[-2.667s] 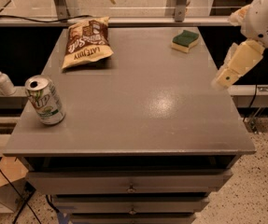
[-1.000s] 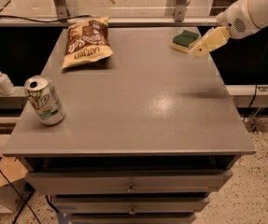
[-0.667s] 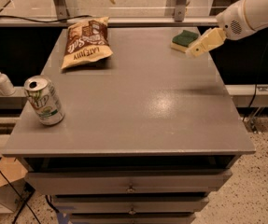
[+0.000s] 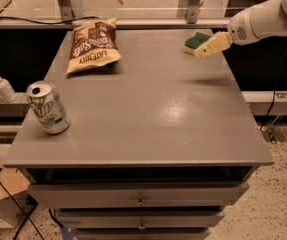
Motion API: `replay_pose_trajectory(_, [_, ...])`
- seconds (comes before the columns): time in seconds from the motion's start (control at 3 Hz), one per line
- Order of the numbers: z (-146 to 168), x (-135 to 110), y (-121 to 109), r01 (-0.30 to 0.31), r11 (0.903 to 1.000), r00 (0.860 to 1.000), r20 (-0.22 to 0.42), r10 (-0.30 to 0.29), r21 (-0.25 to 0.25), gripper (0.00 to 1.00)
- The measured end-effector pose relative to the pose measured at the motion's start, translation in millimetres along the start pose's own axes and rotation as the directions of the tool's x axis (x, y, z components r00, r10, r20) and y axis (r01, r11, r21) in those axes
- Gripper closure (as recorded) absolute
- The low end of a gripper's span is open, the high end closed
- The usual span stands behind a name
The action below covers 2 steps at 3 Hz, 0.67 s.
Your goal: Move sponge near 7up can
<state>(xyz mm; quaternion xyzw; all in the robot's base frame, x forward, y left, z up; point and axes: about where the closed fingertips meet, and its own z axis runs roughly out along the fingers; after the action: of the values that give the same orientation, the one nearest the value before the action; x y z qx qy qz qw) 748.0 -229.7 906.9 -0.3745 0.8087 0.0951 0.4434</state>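
Note:
The sponge (image 4: 193, 41), dark green on top with a pale yellow base, lies at the far right of the grey table (image 4: 148, 114). The gripper (image 4: 206, 47) reaches in from the right on its white arm and sits right over the sponge's near right edge, partly covering it. The 7up can (image 4: 48, 108), white and green with a silver top, stands upright near the table's front left corner, far from the sponge.
A brown and cream chip bag (image 4: 91, 45) lies at the far left of the table. A small white pump bottle (image 4: 3, 85) stands on a ledge left of the table. Drawers (image 4: 140, 200) sit below the front edge. A rail runs behind the table.
The gripper has swung from beside the table's right edge down and leftward to the sponge. Over the last second it has kept moving. The sponge and can have stayed put.

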Motion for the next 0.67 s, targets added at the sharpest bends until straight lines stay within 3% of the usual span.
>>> replay_pose_trajectory(0.67, [50.8, 15.6, -38.8, -0.087, 0.9957, 0.995, 0.049, 0.086, 0.030, 0.00])
